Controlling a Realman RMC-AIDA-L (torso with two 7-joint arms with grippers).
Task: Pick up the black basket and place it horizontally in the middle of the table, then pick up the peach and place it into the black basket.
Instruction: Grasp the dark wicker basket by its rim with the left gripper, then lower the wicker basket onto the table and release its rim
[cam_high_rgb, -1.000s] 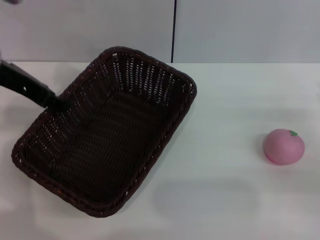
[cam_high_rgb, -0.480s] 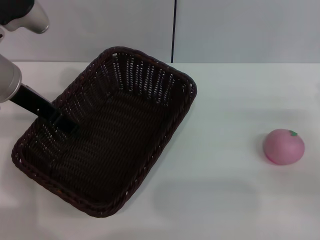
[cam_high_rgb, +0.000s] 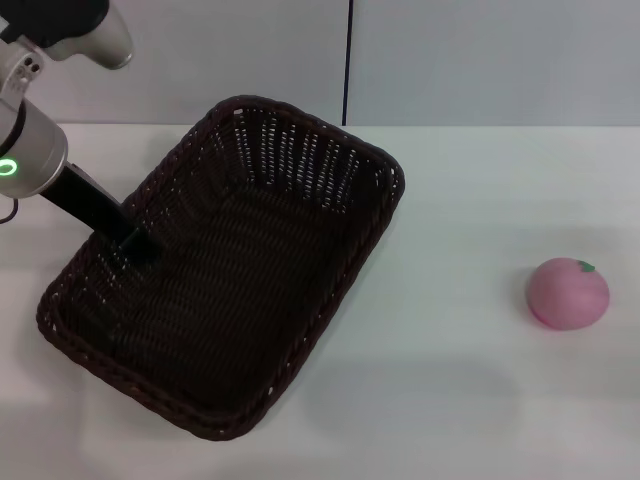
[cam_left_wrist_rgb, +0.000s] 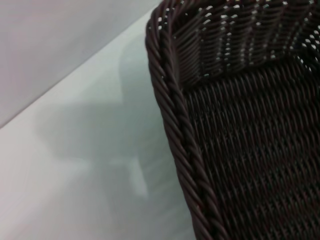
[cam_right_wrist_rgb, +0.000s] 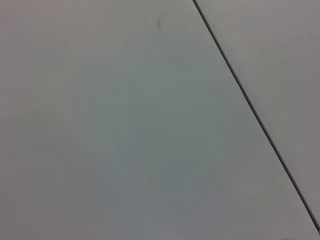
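Left claw (cam_high_rgb: 135, 245); 1 basket (cam_high_rgb: 300, 160); 1 peach (cam_high_rgb: 568, 293)

A plain white table (cam_high_rgb: 460, 400) carries two things: the black basket (cam_high_rgb: 230, 290), a dark woven rectangle lying askew across its left half with the open side up, and the peach (cam_high_rgb: 567, 292), a small pink fruit resting well apart near the right edge.

Bright, even light — soft shadows, slight blur.
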